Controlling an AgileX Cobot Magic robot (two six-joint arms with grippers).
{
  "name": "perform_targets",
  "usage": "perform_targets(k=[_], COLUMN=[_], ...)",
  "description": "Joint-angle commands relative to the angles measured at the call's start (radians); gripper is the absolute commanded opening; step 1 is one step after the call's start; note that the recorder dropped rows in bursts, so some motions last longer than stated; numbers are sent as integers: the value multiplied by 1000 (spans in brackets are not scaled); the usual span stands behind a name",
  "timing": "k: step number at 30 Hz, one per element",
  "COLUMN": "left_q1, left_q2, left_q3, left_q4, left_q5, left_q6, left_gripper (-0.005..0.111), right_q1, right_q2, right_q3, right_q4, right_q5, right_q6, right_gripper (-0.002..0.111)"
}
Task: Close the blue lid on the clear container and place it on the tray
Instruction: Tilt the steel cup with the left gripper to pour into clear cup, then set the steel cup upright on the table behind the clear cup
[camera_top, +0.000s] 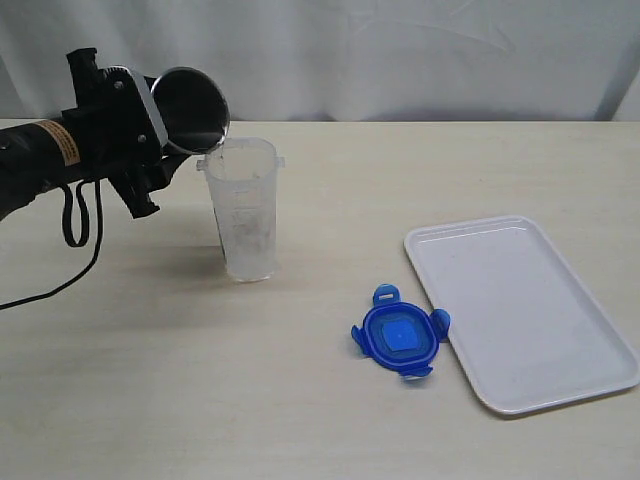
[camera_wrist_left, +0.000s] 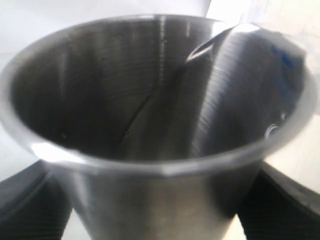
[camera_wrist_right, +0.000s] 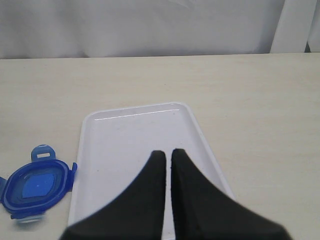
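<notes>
Table (camera_top: 300, 420) pale and wide, white tray (camera_top: 520, 300) lying flat by the right edge, toward the near right corner. Left claw (camera_top: 150, 140) clenched around a tilted steel cup (camera_top: 190, 105), cup mouth tipped over the rim of the clear container (camera_top: 243, 215), which stands upright and uncovered left of the table's middle, nearer the far edge. Blue lid (camera_top: 398, 338) flat on the table with flaps spread, just beside the tray's near left corner and well apart from the container; right claw (camera_wrist_right: 167, 160) short of the tray on its near side, jaws drawn almost together with only a thin slit, grasping nothing.
</notes>
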Motion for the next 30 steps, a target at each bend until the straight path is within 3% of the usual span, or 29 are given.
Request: perform_targets(k=[1,12,24,27,30], left_q1=[-4,-10,-2,25,77], left_q2=[-14,-14,-14,5,54], left_q3=[-12,-12,-12,-12,-12], left_q4=[-19,-19,-10,-10,-10], left_q5=[-56,-56,-15,-66,-206], left_q6=[7,2,-384,-495,-647], left_gripper=[0,0,0,0,0], right_q1=[-1,-1,-1,-1,-1], right_q2=[-4,-4,-4,-4,-4], right_q3=[2,2,2,2,2], right_q4=[5,5,5,5,5], right_q5=[-1,-1,-1,-1,-1], right_q6=[0,0,0,0,0], right_gripper=[5,5,5,5,5])
